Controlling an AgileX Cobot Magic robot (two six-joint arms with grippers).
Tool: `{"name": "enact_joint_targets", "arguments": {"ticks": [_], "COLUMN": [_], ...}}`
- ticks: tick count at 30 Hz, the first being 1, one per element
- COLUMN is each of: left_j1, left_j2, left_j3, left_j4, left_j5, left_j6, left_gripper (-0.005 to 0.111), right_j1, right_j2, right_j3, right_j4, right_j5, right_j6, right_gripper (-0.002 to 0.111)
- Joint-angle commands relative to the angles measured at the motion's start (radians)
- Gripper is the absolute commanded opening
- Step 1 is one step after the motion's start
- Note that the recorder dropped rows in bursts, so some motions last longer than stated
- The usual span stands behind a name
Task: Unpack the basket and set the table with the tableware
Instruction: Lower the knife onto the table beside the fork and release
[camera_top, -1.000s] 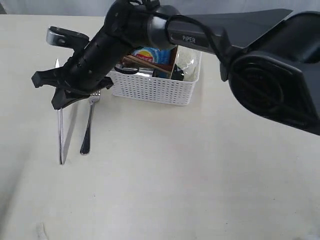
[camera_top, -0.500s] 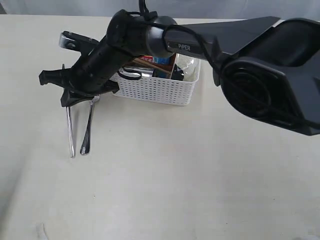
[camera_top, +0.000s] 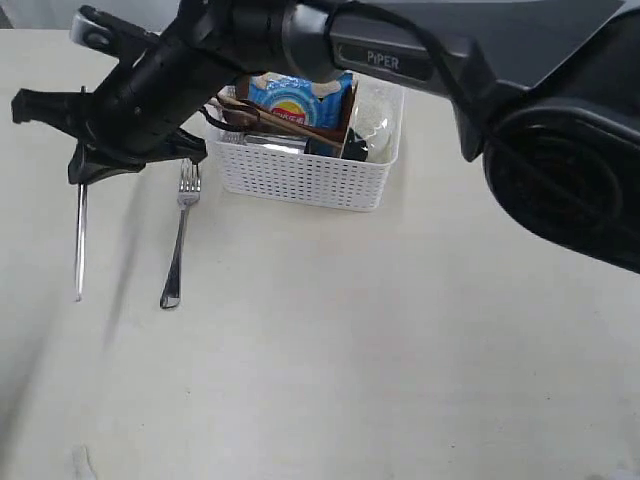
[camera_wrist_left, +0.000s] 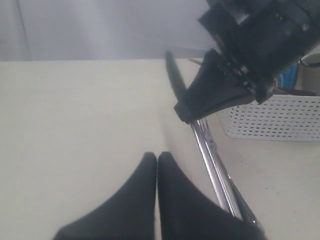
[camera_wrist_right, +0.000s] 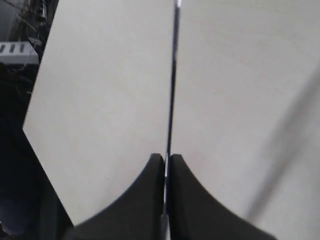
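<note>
Two pieces out of basket: knife, fork.

Exterior: right gripper (camera_top: 84, 172), reached across to far side, clenched on knife (camera_top: 80, 240). Knife hangs near-upright at 9 o'clock of fork (camera_top: 177, 245); tip-to-table (camera_top: 350, 350) contact unclear. Fork lies flat. Basket (camera_top: 310, 170) at fork's 2 o'clock, holding chopsticks (camera_top: 285, 120) and blue packet (camera_top: 297, 98).

Left wrist: left gripper (camera_wrist_left: 157, 156) pressed together, empty, beside knife.

Right wrist: jaws pinch knife edge-on over bare table.

Step, likely: placing knife. Next: lower, lay flat parallel to fork, let go.
</note>
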Motion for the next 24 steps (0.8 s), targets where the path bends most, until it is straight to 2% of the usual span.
{"name": "enact_joint_targets", "arguments": {"ticks": [1,5,8,15,24], "left_j1": [-0.008,-0.008,-0.008,-0.008,-0.008], "left_j2": [-0.003,-0.003,-0.003,-0.003,-0.003], "left_j3": [0.003,0.003,0.003,0.003,0.003], "left_j4": [0.001,0.001,0.001,0.001,0.001], "left_j5": [-0.002,-0.002,-0.002,-0.002,-0.002], "left_j6": [-0.003,-0.003,-0.003,-0.003,-0.003], "left_gripper": [0.0,0.0,0.0,0.0,0.0], "right_j1": [0.03,0.086,0.105,0.057,0.047], "right_j2": [-0.005,-0.003,0.005,0.024,0.077], "right_j3": [-0.001,-0.001,-0.001,-0.001,-0.001], "right_j4": [-0.073,-0.296,-0.417,-0.426,-0.421], "right_j5": [-0.078,-0.111,-0.105,-0.045,-0.058], "right_j6": [0.238,0.451,0.533,0.566,0.567], "right_gripper": [0.0,0.0,0.0,0.0,0.0]}}
